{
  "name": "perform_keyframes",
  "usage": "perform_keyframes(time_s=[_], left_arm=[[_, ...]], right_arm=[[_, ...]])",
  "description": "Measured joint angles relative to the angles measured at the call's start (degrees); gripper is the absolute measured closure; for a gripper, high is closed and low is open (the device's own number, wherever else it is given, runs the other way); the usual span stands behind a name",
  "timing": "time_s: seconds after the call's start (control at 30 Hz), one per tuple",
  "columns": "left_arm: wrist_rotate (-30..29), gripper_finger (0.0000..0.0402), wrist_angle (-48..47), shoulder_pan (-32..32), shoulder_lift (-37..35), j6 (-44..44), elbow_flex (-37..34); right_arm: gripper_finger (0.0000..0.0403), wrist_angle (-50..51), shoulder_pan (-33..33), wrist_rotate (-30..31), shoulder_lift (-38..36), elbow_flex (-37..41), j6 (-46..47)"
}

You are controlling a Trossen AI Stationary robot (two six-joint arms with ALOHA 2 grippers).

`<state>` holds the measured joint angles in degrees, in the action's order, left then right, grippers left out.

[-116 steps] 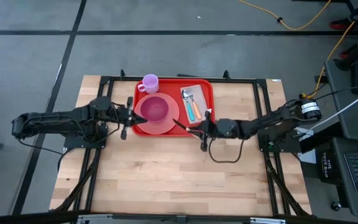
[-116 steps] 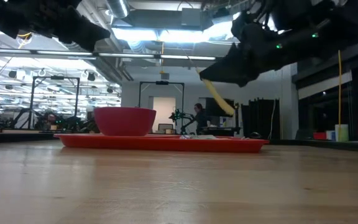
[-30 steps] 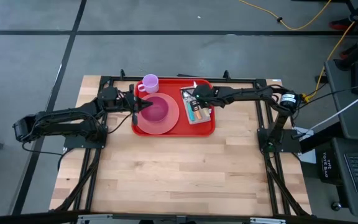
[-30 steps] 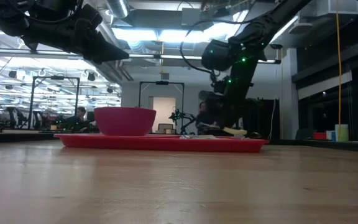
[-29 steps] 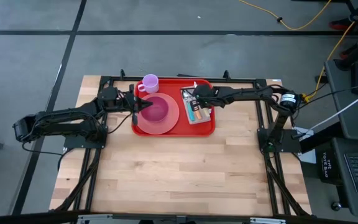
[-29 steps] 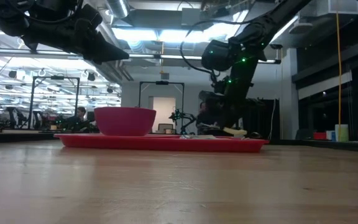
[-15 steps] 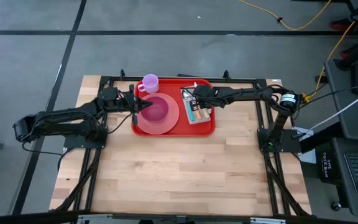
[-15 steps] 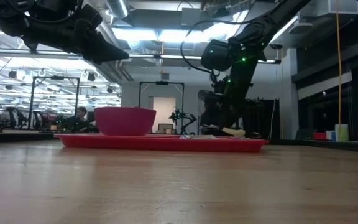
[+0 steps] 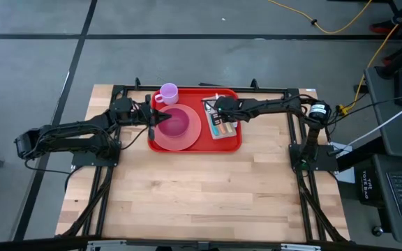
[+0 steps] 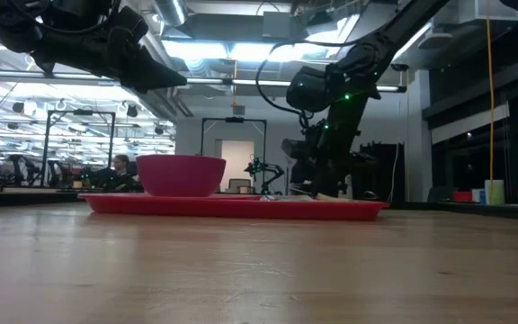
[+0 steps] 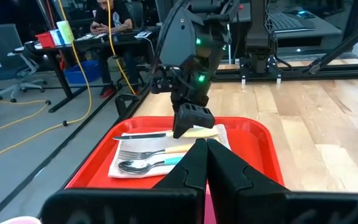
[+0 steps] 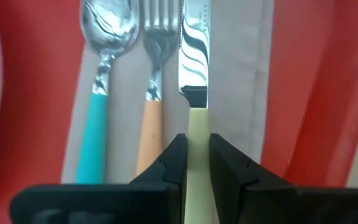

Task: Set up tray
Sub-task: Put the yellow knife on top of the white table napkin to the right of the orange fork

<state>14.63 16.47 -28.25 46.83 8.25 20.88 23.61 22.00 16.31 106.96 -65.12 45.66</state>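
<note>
End effector of the right arm (image 9: pixel 217 110) is lowered onto the napkin (image 12: pixel 241 74) at the right side of the tray (image 9: pixel 230 143), its fingers (image 12: pixel 173 163) pinched on the pale yellow handle of the knife (image 12: pixel 194 56). That knife is laid flat and parallel beside the fork (image 12: pixel 156 59), with the spoon (image 12: pixel 104 56) on the fork's other side; all three rest on the napkin. The red tray is set on the wooden bench (image 9: pixel 201 195), toward its far edge and between the two arms. A pink plate (image 9: pixel 185 136) carrying a bowl (image 9: pixel 175 123) is seated in the tray's left half. A lilac cup (image 9: pixel 167 93) stands at the tray's far left corner; whether it sits inside the rim or just outside cannot be told.

The left end effector (image 9: pixel 156 119) is held above the bowl's left rim, its fingers (image 11: pixel 219 163) pressed together and holding nothing.

The layout is judged nearly complete: plate, bowl and cutlery are in place. What appears to remain is the release of the knife and withdrawal of the right arm, and perhaps the seating of the cup on the tray.
</note>
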Motion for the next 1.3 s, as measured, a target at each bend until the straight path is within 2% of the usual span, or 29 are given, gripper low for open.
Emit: perform_keyframes(time_s=[0.43,0.63,0.9,1.3], left_arm=[[0.02,0.04,0.0,0.02,0.0,-0.17,0.0],[0.02,0.04,0.0,0.0,0.0,-0.2,0.0],[0.02,0.04,0.0,0.02,0.0,-1.59,0.0],[0.02,0.04,0.0,0.0,0.0,-1.64,0.0]], right_arm=[[0.0354,0.25,0.39,-0.5,0.0,0.02,0.3],[0.0332,0.39,0.39,-1.53,0.0,0.02,0.31],[0.0338,0.53,0.39,-1.5,0.0,0.02,0.38],[0.0314,0.49,0.39,-1.43,0.0,0.02,0.38]])
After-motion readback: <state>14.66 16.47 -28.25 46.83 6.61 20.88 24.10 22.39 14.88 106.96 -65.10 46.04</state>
